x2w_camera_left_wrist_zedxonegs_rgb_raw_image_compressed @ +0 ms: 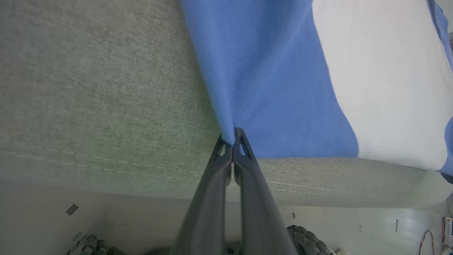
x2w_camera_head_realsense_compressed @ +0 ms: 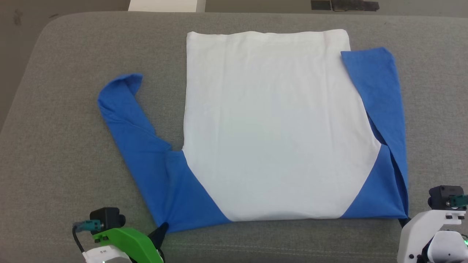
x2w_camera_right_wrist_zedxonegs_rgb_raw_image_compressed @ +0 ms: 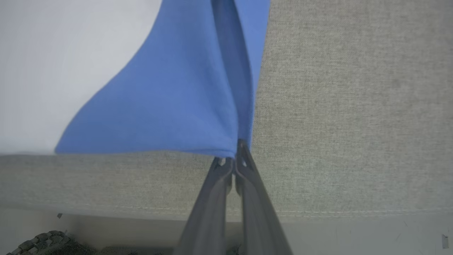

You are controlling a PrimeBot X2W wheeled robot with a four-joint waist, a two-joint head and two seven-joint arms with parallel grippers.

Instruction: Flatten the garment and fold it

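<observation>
The garment lies spread on a grey cushioned surface, white body in the middle, blue sleeves at each side. Its near edge is a fold. My left gripper is shut on the garment's near-left blue corner, fingertips pinching the cloth. At the near-right blue corner my right gripper is shut on the fabric in the same way. The left sleeve stretches out sideways with its cuff curled, and the right sleeve is folded in along the body.
The cushion's front edge with a stitched seam runs just below both corners, and pale floor lies beyond it. Bare grey cushion surrounds the garment on the left, right and far sides.
</observation>
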